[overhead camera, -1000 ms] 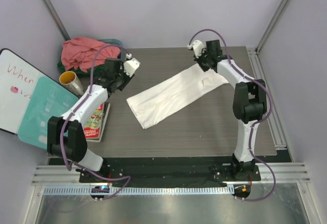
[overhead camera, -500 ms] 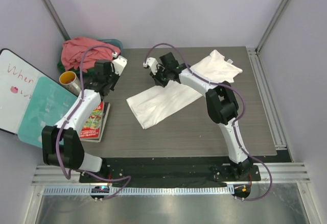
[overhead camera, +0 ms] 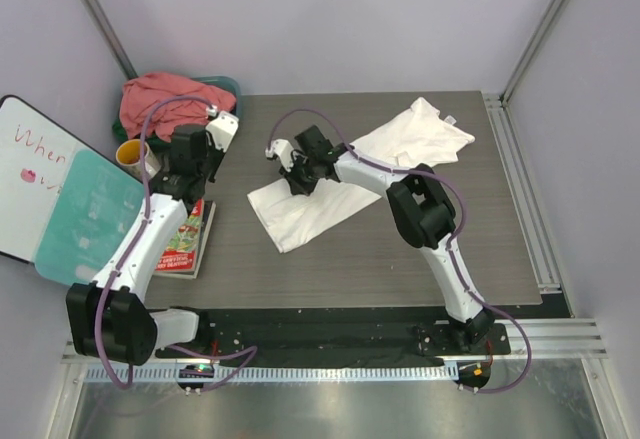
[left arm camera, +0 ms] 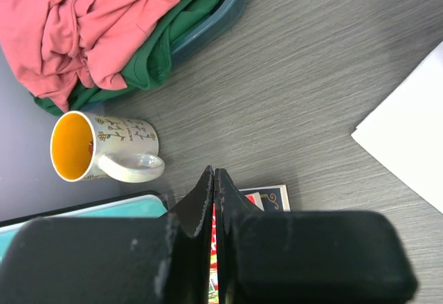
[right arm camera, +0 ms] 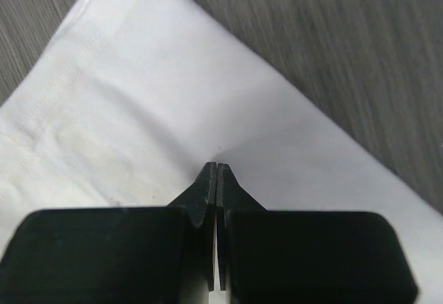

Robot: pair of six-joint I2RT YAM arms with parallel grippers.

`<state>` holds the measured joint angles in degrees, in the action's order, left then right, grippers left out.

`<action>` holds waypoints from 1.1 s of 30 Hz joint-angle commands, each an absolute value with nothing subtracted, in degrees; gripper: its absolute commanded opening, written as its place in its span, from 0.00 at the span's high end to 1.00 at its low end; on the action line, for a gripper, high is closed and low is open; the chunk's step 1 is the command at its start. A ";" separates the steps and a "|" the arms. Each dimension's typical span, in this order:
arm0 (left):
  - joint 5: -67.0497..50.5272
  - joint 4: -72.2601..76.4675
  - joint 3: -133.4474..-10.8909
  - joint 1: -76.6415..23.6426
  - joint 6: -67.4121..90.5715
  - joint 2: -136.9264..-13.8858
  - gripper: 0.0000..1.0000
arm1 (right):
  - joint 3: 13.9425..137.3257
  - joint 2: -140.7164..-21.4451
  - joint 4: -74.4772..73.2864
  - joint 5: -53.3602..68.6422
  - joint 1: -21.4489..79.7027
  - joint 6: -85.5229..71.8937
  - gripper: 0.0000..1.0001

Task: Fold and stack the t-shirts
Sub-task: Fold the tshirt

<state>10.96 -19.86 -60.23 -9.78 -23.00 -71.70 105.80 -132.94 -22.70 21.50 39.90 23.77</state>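
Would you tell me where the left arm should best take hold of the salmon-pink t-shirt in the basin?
Probably a raised fold on top of the salmon-pink t-shirt, coming straight down. It lies heaped over the dark green t-shirt in the teal basin, so no flat edge shows, and a sideways grab might catch green cloth too.

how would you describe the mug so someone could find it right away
At the left edge of the table, a teal basin holds a crumpled salmon-pink t-shirt and a dark green t-shirt. The mug sits on the near side of that basin, between it and a book. It is the only cup: white with small plant drawings, orange-yellow inside.
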 commanded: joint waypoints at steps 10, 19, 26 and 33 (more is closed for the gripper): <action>7.03 -20.74 -63.10 -9.58 -26.45 -73.73 1.00 | 87.39 -121.56 -21.44 19.25 42.71 23.55 0.99; 3.96 -20.83 -66.18 -10.81 -25.93 -77.87 1.00 | 68.58 -103.12 -29.95 19.42 42.98 25.57 0.99; 3.51 -20.83 -66.97 -13.27 -24.61 -79.63 1.00 | 68.11 -96.07 -30.32 16.71 42.80 25.31 0.99; 4.57 -21.18 -66.45 -17.93 -25.57 -80.24 0.96 | 77.69 -96.41 -20.59 0.30 42.10 25.13 0.90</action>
<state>4.71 -21.54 -64.71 -15.81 -25.45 -79.75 71.50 -98.26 -29.58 12.29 42.63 25.12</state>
